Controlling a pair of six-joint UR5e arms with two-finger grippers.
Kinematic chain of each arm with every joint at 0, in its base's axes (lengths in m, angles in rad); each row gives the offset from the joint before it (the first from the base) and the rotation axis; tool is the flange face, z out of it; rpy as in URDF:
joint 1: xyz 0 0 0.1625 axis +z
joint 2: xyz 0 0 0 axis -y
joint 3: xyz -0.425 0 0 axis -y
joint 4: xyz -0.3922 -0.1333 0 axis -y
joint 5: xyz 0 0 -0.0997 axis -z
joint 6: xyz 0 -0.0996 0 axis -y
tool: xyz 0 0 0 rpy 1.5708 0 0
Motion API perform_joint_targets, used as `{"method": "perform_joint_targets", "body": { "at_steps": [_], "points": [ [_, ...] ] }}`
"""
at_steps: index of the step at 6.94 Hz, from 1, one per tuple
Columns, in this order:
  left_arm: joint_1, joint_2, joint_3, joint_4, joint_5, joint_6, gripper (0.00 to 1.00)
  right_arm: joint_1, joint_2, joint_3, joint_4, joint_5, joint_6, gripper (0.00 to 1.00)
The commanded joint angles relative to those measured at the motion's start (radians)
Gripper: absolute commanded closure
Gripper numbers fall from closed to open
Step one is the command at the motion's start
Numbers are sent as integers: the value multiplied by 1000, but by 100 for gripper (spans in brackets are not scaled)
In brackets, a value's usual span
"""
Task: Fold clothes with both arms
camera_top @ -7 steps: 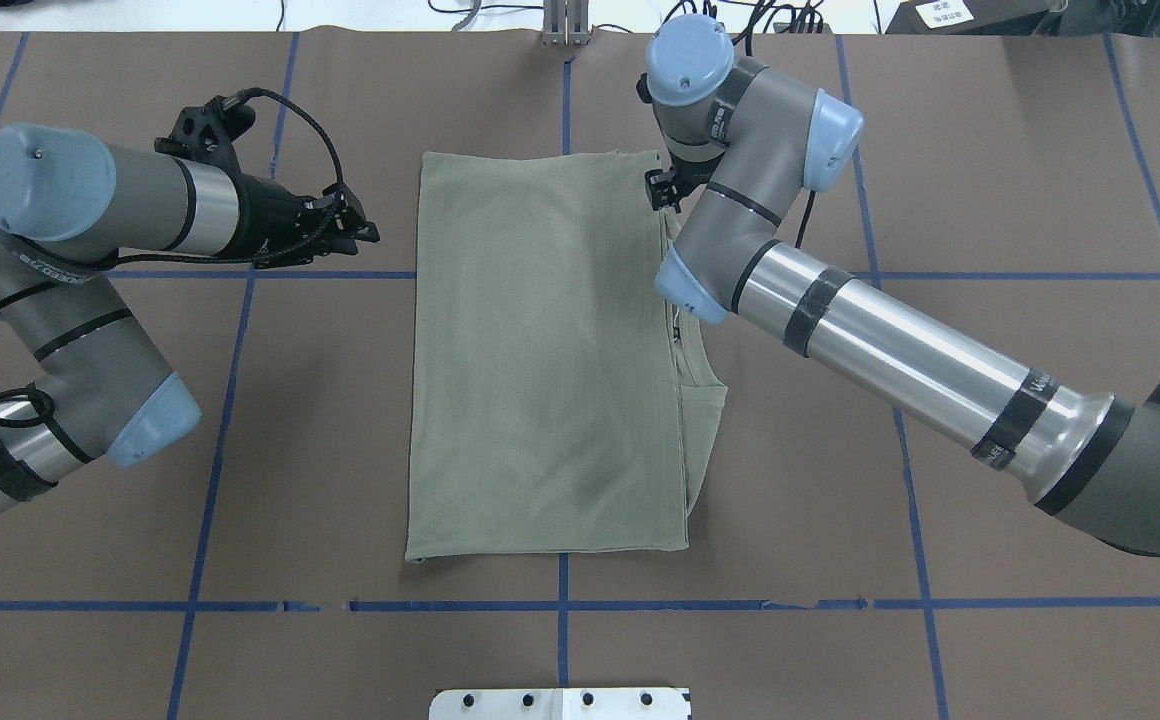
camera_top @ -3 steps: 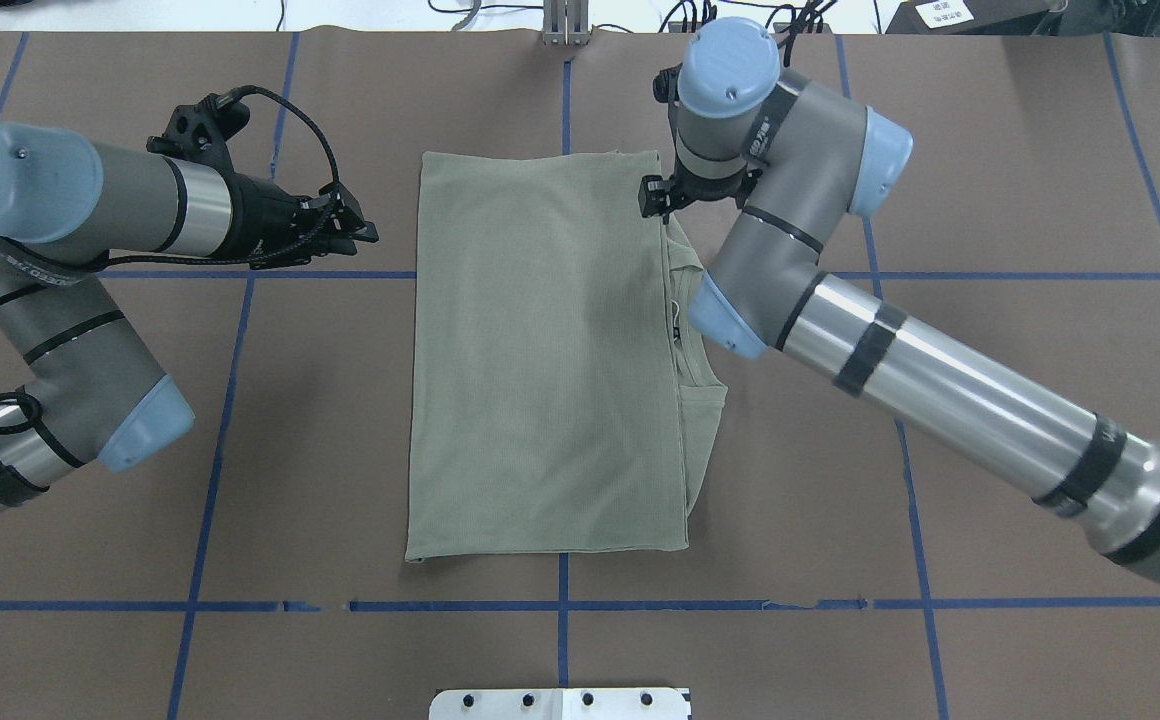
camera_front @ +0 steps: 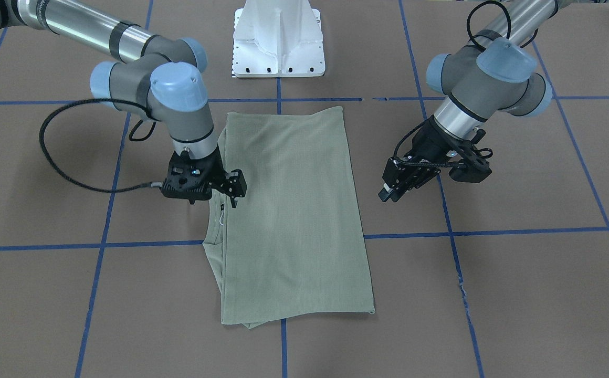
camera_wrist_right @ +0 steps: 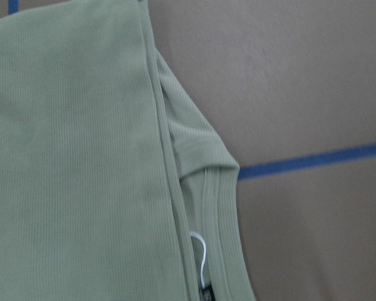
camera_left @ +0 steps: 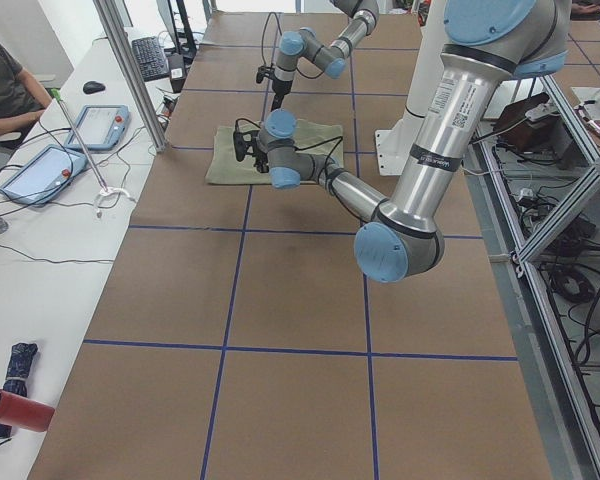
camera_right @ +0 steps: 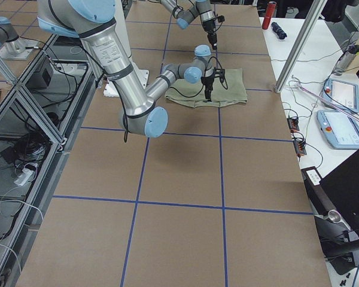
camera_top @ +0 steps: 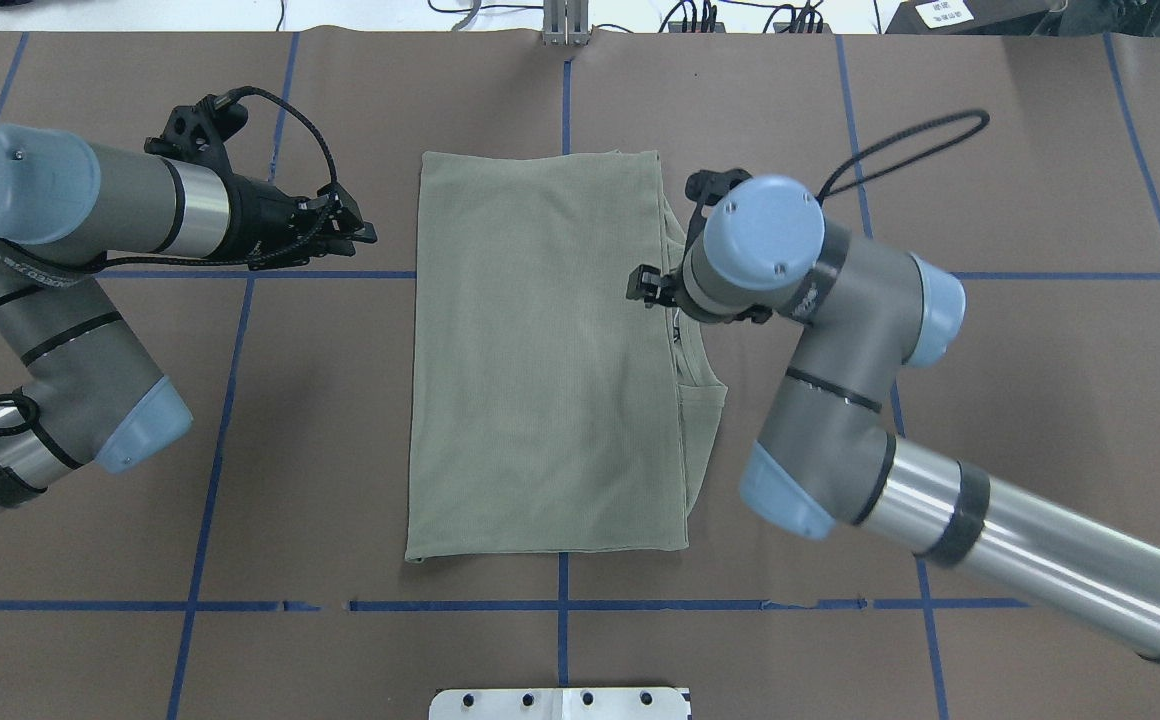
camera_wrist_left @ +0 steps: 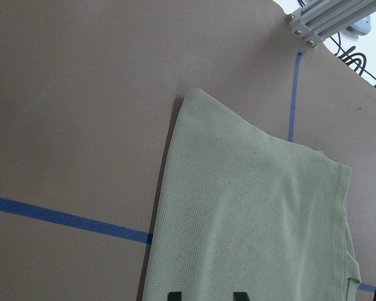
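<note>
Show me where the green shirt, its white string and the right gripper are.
green shirt [camera_top: 550, 360], overhead view, middle of the folded top layer.
white string [camera_wrist_right: 203, 260], right wrist view, the strand beside the collar.
right gripper [camera_front: 228, 197], front-facing view, between its fingertips.

shirt [camera_top: 540, 380]: sage-green, folded into a rectangle, laid flat at centre; collar [camera_top: 705, 390] exposed at right edge.
right arm [camera_top: 840, 330]: bent over that edge.
left arm [camera_top: 90, 200]: held apart, left.

Left fingers [camera_wrist_left: 240, 296] parted, right arm [camera_top: 840, 300] bent, wrist down
</note>
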Motion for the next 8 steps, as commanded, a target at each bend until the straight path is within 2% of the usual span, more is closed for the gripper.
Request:
{"method": "perform_joint_targets", "body": {
  "at_steps": [1, 3, 4, 6, 7, 8],
  "points": [
    [0, 1, 0, 0, 2, 1, 62, -175, -134, 197, -7, -173, 355, 0],
    [0, 1, -1, 0, 3, 1, 62, -302, -207, 266, -10, -270, 585, 1],
    [0, 1, 0, -2, 3, 1, 62, -357, -210, 263, -10, -313, 647, 1],
    [0, 8, -1, -2, 5, 1, 61, -373, -210, 260, -11, -320, 681, 5],
    [0, 8, 0, -2, 3, 1, 61, -384, -221, 259, -11, -320, 713, 0],
    [0, 10, -1, -2, 3, 1, 61, -407, -218, 259, -10, -318, 711, 0]
  ]
}}
